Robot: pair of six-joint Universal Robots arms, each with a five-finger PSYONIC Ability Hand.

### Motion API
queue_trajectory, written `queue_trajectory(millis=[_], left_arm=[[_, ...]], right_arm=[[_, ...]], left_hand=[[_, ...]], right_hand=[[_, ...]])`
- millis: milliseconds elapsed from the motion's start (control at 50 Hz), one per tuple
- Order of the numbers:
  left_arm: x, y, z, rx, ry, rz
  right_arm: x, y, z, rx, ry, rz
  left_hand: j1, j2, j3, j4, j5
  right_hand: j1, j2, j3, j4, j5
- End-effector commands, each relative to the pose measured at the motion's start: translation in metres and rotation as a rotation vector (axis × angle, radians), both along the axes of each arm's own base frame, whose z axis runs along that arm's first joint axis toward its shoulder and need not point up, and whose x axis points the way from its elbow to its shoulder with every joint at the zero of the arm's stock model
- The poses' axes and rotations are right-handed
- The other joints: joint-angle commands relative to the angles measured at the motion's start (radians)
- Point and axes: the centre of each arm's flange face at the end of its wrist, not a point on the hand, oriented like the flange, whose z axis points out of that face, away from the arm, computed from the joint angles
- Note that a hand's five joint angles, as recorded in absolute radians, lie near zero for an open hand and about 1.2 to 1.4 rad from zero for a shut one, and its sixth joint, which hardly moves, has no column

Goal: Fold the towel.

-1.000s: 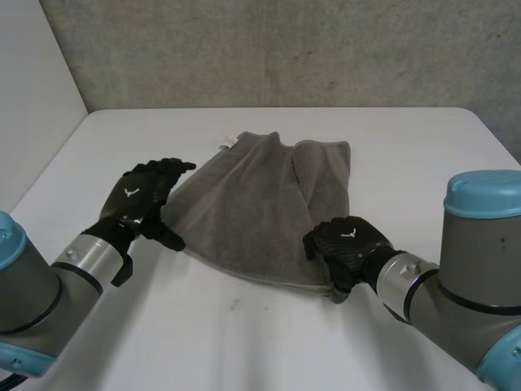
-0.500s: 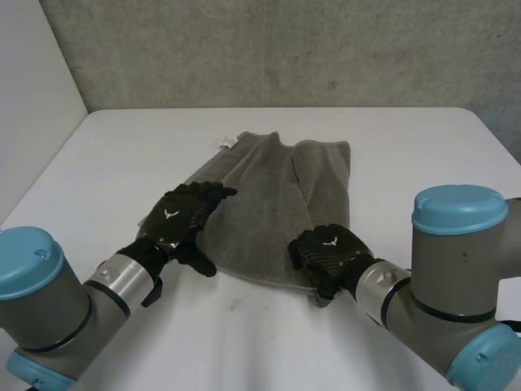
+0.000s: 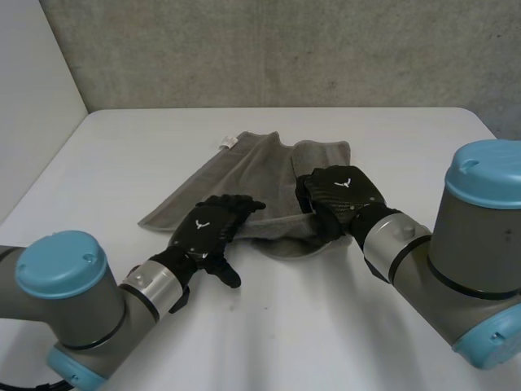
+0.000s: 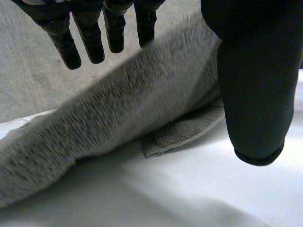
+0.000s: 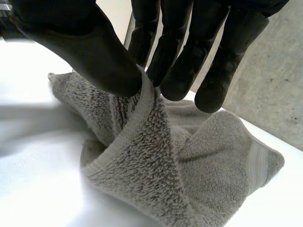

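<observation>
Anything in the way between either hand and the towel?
Nothing visible. The right hand pinches the towel at its near edge; the left hand, fingers straight, is at that edge too.

The black right hand [image 3: 338,195] hides the edge of the grey terry towel [image 3: 244,175] at 4 o'clock. The white corner tag [image 3: 229,142] at 11 o'clock is too small to read.

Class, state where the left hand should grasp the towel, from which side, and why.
Probably the towel's near edge, from the robot's side, thumb beneath: the right hand's pinch holds that edge raised off the table, and the left hand is open right at it.
</observation>
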Motion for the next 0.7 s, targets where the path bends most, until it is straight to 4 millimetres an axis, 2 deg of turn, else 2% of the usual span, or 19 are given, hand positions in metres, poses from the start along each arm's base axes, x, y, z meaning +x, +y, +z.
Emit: queue_trajectory(millis=[20,140,260,300,320,360,420,460,500,580,620,640,680,700], left_arm=[[-0.01,-0.009,-0.011,0.002,-0.009,0.024],[-0.012,-0.031,-0.015,-0.027,-0.016,0.131],[-0.016,-0.042,-0.018,-0.039,-0.012,0.147],[-0.018,-0.048,-0.019,-0.048,-0.009,0.154],[-0.018,-0.048,-0.019,-0.048,-0.008,0.154],[-0.016,-0.052,-0.02,-0.047,-0.008,0.163],[-0.014,-0.055,-0.02,-0.047,-0.008,0.173],[-0.009,-0.06,-0.018,-0.052,-0.007,0.192],[-0.005,-0.063,-0.017,-0.053,-0.007,0.208],[0.003,-0.07,-0.006,-0.086,-0.011,0.249],[0.014,-0.078,0.009,-0.144,-0.031,0.309],[0.014,-0.078,0.009,-0.145,-0.031,0.309],[0.027,-0.08,0.034,-0.217,-0.044,0.36],[0.027,-0.08,0.034,-0.218,-0.044,0.36]], right_arm=[[-0.005,0.01,0.009,-0.012,-0.009,0.004],[-0.007,0.015,0.014,-0.011,-0.006,0.015],[-0.008,0.019,0.022,-0.032,-0.009,0.032],[-0.009,0.018,0.023,-0.036,-0.008,0.031],[-0.009,0.019,0.023,-0.04,-0.004,0.036],[-0.009,0.019,0.023,-0.045,0.0,0.034],[-0.009,0.019,0.023,-0.052,0.006,0.039],[-0.009,0.019,0.022,-0.052,0.008,0.038],[-0.009,0.019,0.021,-0.049,0.009,0.04],[-0.008,0.018,0.019,-0.048,0.01,0.038],[-0.009,0.017,0.013,-0.043,0.017,0.03],[-0.009,0.017,0.013,-0.043,0.017,0.03],[-0.008,0.015,0.009,-0.044,0.019,0.027],[-0.008,0.011,0.004,-0.046,0.019,0.02]], left_hand=[[0.11,0.108,0.108,0.11,0.108],[0.254,0.252,0.252,0.254,0.252],[0.44,0.437,0.438,0.439,0.437],[0.591,0.589,0.589,0.591,0.589],[0.592,0.59,0.59,0.592,0.59],[0.773,0.771,0.771,0.773,0.771],[0.88,0.878,0.878,0.88,0.878],[1.163,1.16,1.161,1.162,1.16],[1.164,1.162,1.162,1.164,1.162],[1.164,1.162,1.162,1.164,1.162],[1.164,1.162,1.162,1.164,1.162],[1.164,1.162,1.162,1.164,1.162],[1.164,1.162,1.162,1.164,1.162],[1.164,1.162,1.162,1.164,1.162]], right_hand=[[0.056,0.055,0.056,0.054,0.052],[0.056,0.055,0.056,0.054,0.052],[0.056,0.055,0.056,0.054,0.052],[0.056,0.055,0.056,0.054,0.052],[0.056,0.055,0.056,0.054,0.052],[0.056,0.055,0.056,0.054,0.052],[0.056,0.055,0.056,0.054,0.052],[0.056,0.055,0.056,0.054,0.052],[0.056,0.055,0.056,0.054,0.052],[0.056,0.055,0.056,0.054,0.052],[0.056,0.055,0.056,0.054,0.052],[0.056,0.055,0.056,0.054,0.052],[0.056,0.055,0.056,0.054,0.052],[0.056,0.055,0.056,0.054,0.052]])
